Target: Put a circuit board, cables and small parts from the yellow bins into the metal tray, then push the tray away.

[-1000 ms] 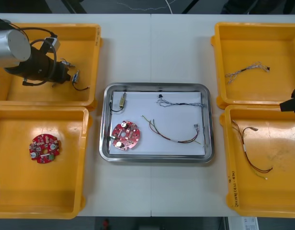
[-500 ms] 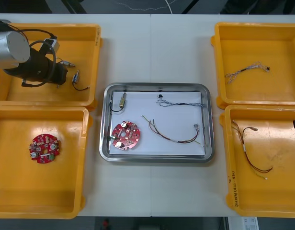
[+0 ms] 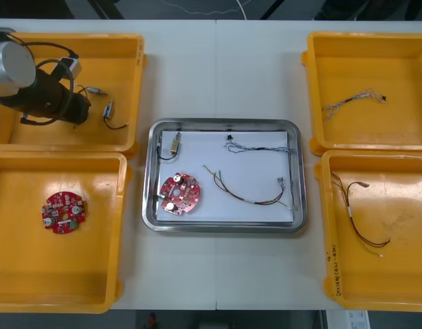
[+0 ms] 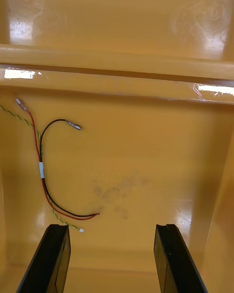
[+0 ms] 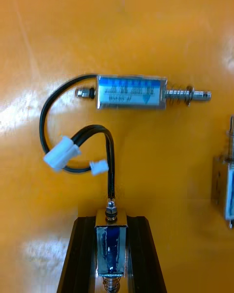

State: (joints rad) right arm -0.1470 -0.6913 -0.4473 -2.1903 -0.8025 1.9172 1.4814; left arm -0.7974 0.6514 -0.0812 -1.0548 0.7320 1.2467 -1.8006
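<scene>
Left wrist view: left hand (image 5: pixel 111 224) grips 1 small metal part (image 5: pixel 111 246), 2 more alongside.

I have my left gripper (image 5: pixel 111 223) clamped on a small metal part (image 5: pixel 111 246), its black cable (image 5: pixel 110 161) looping ahead. A second part (image 5: pixel 131 92) lies just beyond on the bin floor (image 5: pixel 161 24), a third part (image 5: pixel 225 188) nearby.

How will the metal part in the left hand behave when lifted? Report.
Probably rigid and dense: the small blue-labelled metal part is clamped in the left hand. Its thin black cable looks floppy and crosses the neighbouring part's cable, so it may drag that. Right hand: open over a yellow bin.
</scene>
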